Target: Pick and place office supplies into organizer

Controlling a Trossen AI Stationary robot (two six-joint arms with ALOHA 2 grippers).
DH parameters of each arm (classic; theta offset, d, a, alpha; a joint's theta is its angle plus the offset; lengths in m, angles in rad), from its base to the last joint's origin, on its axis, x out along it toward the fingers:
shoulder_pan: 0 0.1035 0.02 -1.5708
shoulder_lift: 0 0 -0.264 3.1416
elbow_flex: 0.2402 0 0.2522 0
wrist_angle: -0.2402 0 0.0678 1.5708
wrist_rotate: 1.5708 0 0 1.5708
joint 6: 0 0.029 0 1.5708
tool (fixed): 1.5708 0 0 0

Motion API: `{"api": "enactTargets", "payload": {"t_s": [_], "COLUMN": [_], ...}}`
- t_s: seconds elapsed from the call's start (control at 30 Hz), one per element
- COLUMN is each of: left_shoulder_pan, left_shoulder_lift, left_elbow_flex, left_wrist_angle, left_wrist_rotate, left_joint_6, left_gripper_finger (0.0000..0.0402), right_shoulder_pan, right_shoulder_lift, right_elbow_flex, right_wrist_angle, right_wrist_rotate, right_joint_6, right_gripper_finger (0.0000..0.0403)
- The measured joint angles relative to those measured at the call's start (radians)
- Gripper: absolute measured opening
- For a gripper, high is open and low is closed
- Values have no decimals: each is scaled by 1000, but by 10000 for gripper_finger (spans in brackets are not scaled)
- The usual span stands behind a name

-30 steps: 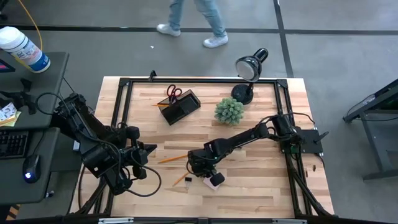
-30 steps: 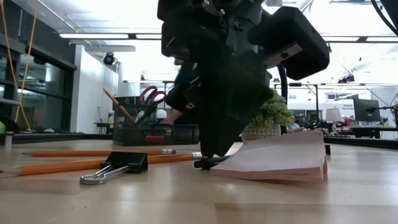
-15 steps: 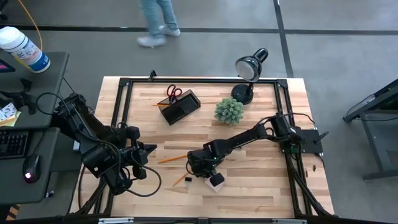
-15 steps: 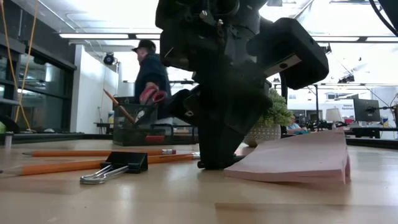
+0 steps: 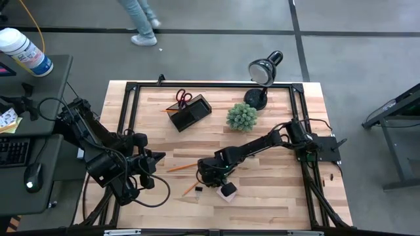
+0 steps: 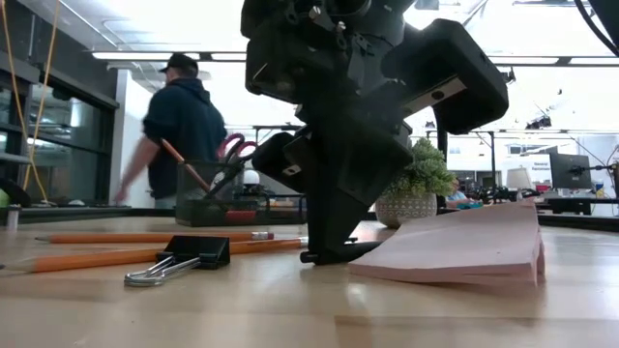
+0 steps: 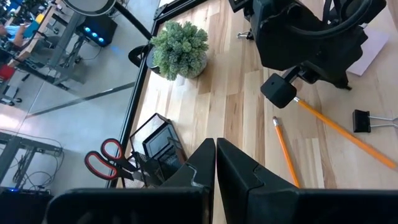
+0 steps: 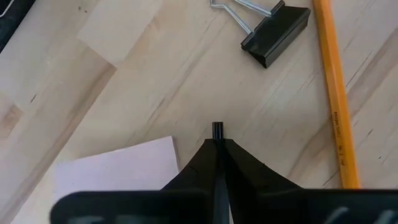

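right hand [image 8: 216, 144] pinching thin black pen [image 8: 217, 130] by one end on bench; light, slick, may pivot — regrip nearer mid-shaft

green spiky plant [image 5: 242, 117] in a pale pot near the desk's [image 5: 275, 190] far edge, black desk lamp [image 5: 262, 75] just beside it toward the far right corner. white bottle [image 5: 25, 51] with blue label on a side table at left, keyboard [image 5: 12, 151] and mouse [image 5: 31, 177] nearby. person [image 6: 179, 130] in dark hoodie and cap walking beyond the desk.
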Motion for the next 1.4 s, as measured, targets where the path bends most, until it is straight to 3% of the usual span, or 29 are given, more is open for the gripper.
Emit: {"api": "enactTargets", "payload": {"t_s": [0.4, 0.73, 0.87, 1.23, 1.4], "left_shoulder_pan": [0, 0, -3, -81, -81], "left_shoulder_lift": [0, 0, 0, 0, 0], "left_elbow_flex": [0, 0, 0, 0, 0], "left_wrist_angle": [-10, -11, -12, -10, -9], "left_wrist_rotate": [70, 102, 159, 171, 164], "left_joint_6": [2, 1, 6, -28, -52], "left_gripper_finger": [5, 5, 5, 5, 5], "right_shoulder_pan": [-2, -10, -27, -173, -276], "right_shoulder_lift": [-10, -13, -13, -13, -14], "right_elbow_flex": [0, 139, 211, 432, 498], "right_wrist_angle": [-12, -135, -179, -93, 40], "right_wrist_rotate": [10, 90, 143, 356, 370], "right_joint_6": [18, -50, -72, -142, -142], "right_gripper_finger": [9, 10, 12, 12, 11]}}
